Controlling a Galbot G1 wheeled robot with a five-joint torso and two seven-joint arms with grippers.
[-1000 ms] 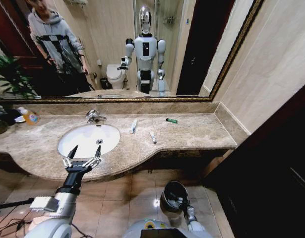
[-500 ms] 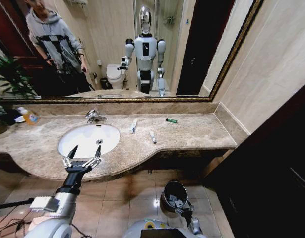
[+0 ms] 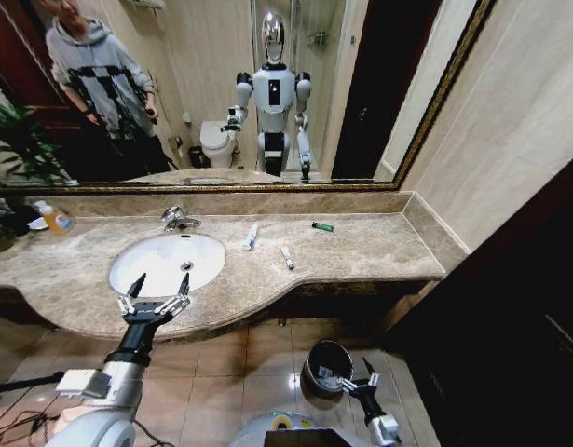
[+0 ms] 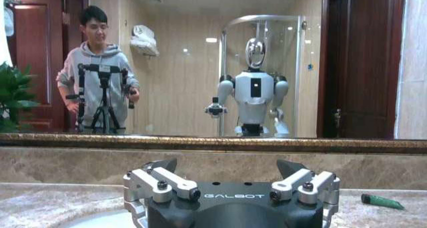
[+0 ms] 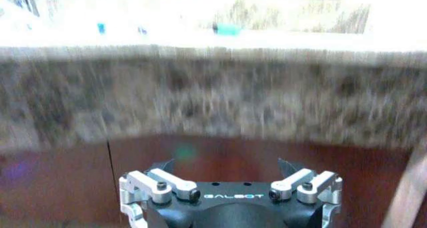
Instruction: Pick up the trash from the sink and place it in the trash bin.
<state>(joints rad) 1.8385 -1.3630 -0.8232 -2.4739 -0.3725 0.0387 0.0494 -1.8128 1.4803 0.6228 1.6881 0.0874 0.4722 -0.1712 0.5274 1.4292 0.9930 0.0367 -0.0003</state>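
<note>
Three bits of trash are sitting out on the countertop [image 3: 361, 250] rather than down in the sink [image 3: 165, 263], so here's the lay of it from my left over to my right. Far left there's the orange soap bottle [image 3: 56, 220] by a leafy plant [image 3: 20, 140], well away from everything. Then the white oval basin with the chrome faucet [image 3: 177, 219] behind it, and my left gripper [image 3: 154, 289] hovers over the front lip of the counter just in front of the basin, fingers spread wide, holding nothing. From the left wrist camera I see those same fingers [image 4: 162, 180] splayed apart with the mirror [image 3: 221, 93] beyond. Moving right past the basin: a white tube [image 3: 252, 236] lying near the back, a white-and-blue stick [image 3: 287, 257] a little closer to the front edge, then a tiny green piece [image 3: 322, 226] further right near the backsplash. All three are slim, lying flat, apart from each other. Nothing stands between them and me except the counter's front edge. Down on the tiled floor sits the trash bin [image 3: 325, 365], round and black with a shiny rim, and my right gripper [image 3: 358, 374] is just beside it on its right side, fingers open and empty. Right wrist camera is blurry, mostly counter front.
</note>
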